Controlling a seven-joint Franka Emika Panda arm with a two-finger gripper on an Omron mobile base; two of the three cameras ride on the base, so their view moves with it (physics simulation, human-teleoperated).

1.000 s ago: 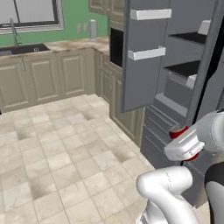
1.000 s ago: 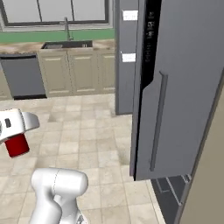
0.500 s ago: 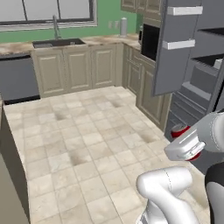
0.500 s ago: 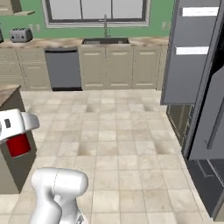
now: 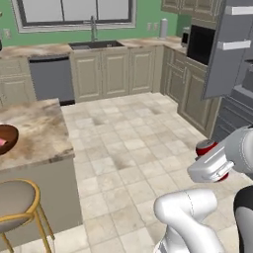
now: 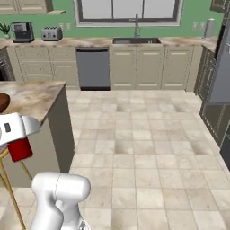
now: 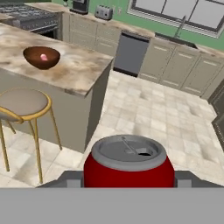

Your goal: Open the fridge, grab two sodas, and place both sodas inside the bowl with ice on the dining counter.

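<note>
The views have swung from the fridge (image 5: 232,54) toward the surface (image 7: 74,65); gripper (image 7: 129,177) clamped on a soda (image 7: 129,164). A stool (image 7: 22,105) fronts the bowl (image 7: 41,57).

I see a sink (image 6: 136,40) under the window (image 6: 128,9); the dishwasher (image 6: 93,69) sits left of it, the toaster (image 6: 51,33) farther left.
</note>
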